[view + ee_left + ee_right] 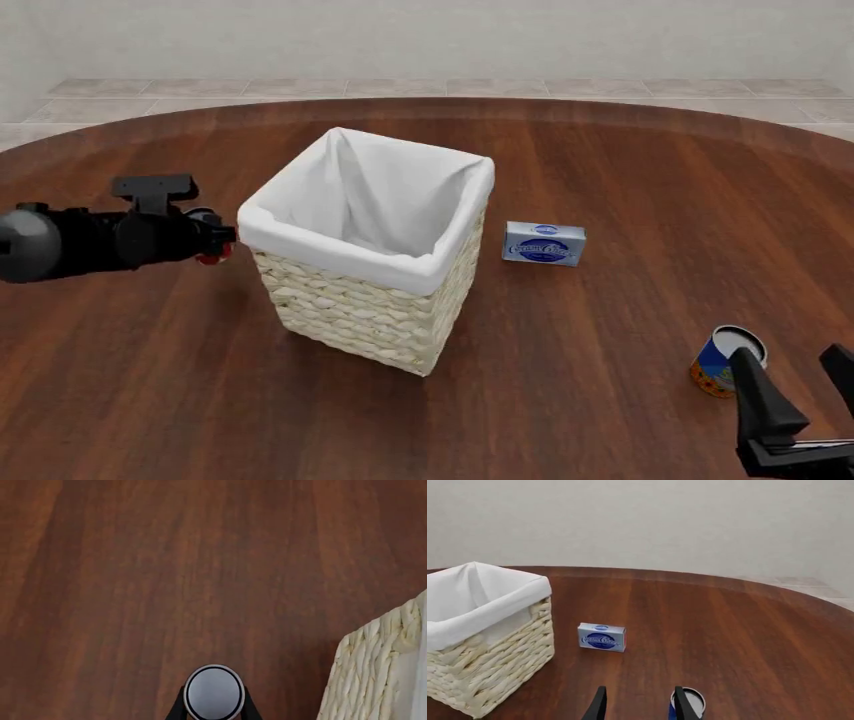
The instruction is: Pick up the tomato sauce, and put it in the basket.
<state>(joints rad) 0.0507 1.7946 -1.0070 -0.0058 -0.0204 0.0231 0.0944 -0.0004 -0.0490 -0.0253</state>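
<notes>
Tomato sauce (pixel 214 692) clamped in left fingers (pixel 248 711) beside basket (pixel 367 300) rim; right fingers (pixel 599 705) apart.

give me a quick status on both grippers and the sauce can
Left gripper shut on tomato sauce, beside basket rim. Right gripper open, idle. Nothing in the way.

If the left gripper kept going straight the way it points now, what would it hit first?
Probably the tabletop: the left gripper, shut on the tomato sauce, points down at bare wood beside the basket, though depth is uncertain.
</notes>
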